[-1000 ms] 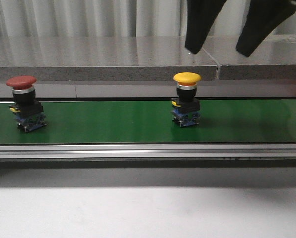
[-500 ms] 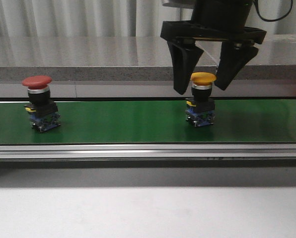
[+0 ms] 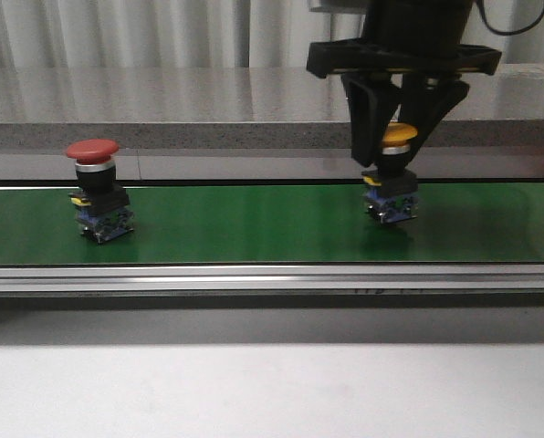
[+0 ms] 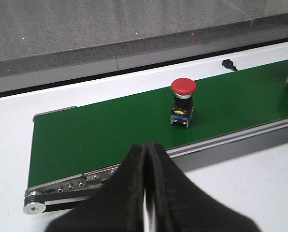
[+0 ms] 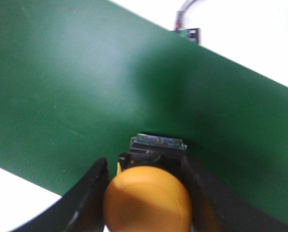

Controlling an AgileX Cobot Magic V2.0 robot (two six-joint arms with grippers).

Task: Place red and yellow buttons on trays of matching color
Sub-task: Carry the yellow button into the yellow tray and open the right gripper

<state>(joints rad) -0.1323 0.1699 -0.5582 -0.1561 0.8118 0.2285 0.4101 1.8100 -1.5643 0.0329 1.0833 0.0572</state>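
The yellow button [image 3: 398, 138] hangs in my right gripper just above the green conveyor belt [image 3: 254, 224], right of centre. My right gripper [image 3: 397, 162] has come down over it from above, and its black fingers press both sides of the yellow cap [image 5: 148, 203]; the gripper [image 5: 145, 166] is shut on it. The button's base has just left the belt. The red button [image 3: 92, 151] stands upright at the belt's left part, also visible in the left wrist view [image 4: 183, 87]. My left gripper [image 4: 146, 146] is shut and empty, on the near side of the belt, short of the red button. No trays are in view.
A grey stone ledge [image 3: 162, 100] runs behind the belt. The belt's aluminium rail [image 3: 254, 276] lines its front edge, with the white table [image 3: 254, 383] in front. The belt's roller end [image 4: 35, 207] shows in the left wrist view.
Both buttons have ridden the belt to the right. My right gripper has dropped over the yellow button and narrowed from wide open to gripping its cap.
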